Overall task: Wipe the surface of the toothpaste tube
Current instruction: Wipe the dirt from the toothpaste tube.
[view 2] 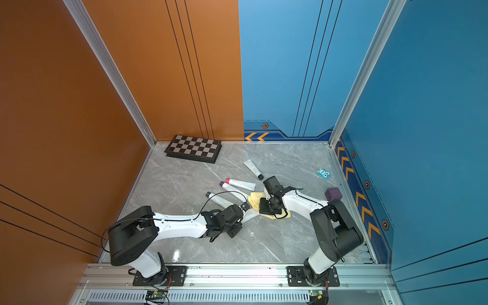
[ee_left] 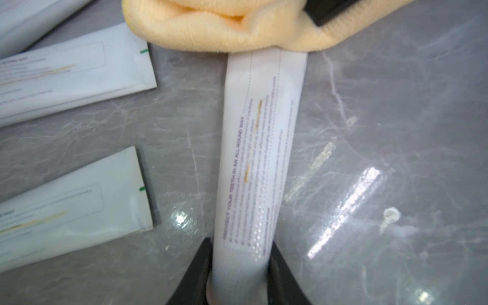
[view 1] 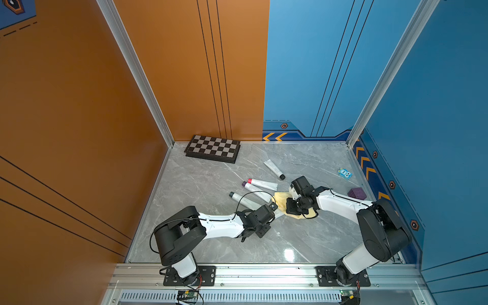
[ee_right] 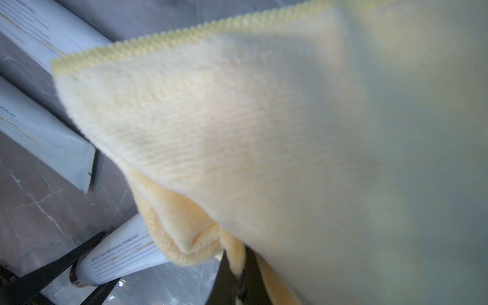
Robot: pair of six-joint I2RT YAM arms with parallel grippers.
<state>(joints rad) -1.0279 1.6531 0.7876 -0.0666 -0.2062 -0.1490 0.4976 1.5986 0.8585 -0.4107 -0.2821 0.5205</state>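
- While the left gripper [ee_left: 241, 266] pinches the toothpaste tube [ee_left: 258, 148] at its shoulder by the cap end, one finger on each side, the tube's body runs straight out ahead of those fingers, low over the marble tabletop [ee_left: 383, 118].
- At the end farthest from the left fingers, the tube's crimped tail disappears under the yellow microfibre cloth [ee_left: 224, 23], which touches it there.
- The right gripper [ee_right: 237, 280] has its fingers pressed together on a bunch of that cloth, and the rest drapes loosely around them.
- Yellowish streaks [ee_left: 260, 108] show on the printed face between the left fingers and the cloth, so the wiping step looks to be in hand, with that stretch not yet clean.
- Next, I judge, the cloth must be drawn along the tube toward the left fingers. It needs enough downward press to rub the streaks while the left pinch braces the tube against the pull.
- Three other tubes [ee_left: 74, 71] lie nearby, apart from the held one, and the stroke should keep off them.
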